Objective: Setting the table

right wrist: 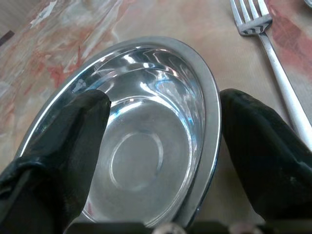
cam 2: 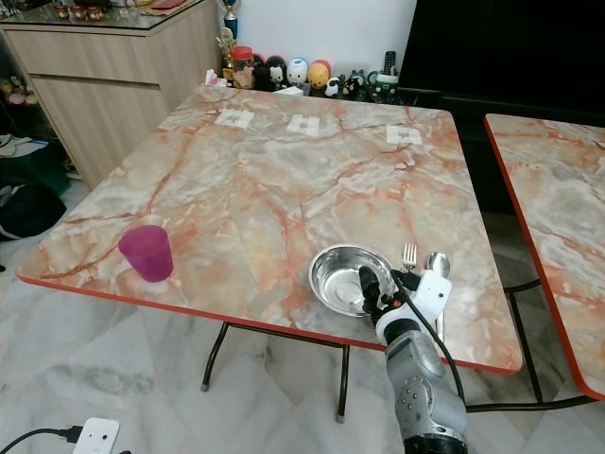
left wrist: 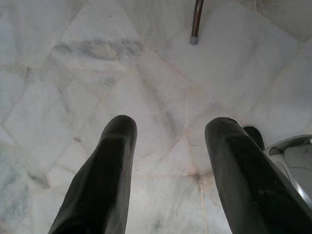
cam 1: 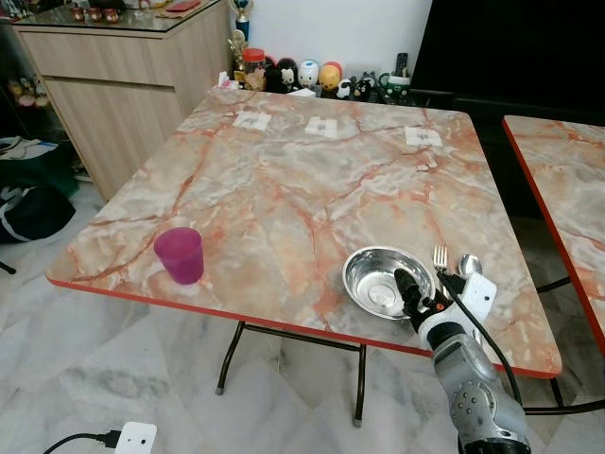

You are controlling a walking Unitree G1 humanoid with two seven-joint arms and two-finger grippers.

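So there's this marble-look table (cam 1: 284, 180) with a red edge, and the robot stands at its near edge, toward the near right corner. A steel bowl (cam 1: 386, 281) sits on the tabletop there, close to the near edge. Just to the right of the bowl lie a fork (cam 1: 440, 258) and a spoon (cam 1: 469, 264), side by side, handles pointing at the near edge, the fork being the one closer to the bowl.

The right gripper (right wrist: 161, 146) is spread wide and straddles the bowl's near right rim: one black finger is over the inside of the bowl, the other is outside the rim on the fork side. I honestly can't tell if the fingers are actually touching the metal. In the head views the silver right arm comes up from below the near edge, with a white block at the wrist that covers part of the cutlery handles.

Over near the near left corner there's a purple plastic cup (cam 1: 180, 254), standing upright, well apart from the bowl. Three small white cards (cam 1: 321, 126) lie in a row along the far edge, and a bunch of little figurines (cam 1: 307, 74) are lined up behind the table against the wall.

The left gripper (left wrist: 170, 161) hangs down over the pale marble floor (left wrist: 146, 83), fingers spread apart and holding nothing, with one table leg's foot (left wrist: 194, 40) nearby.
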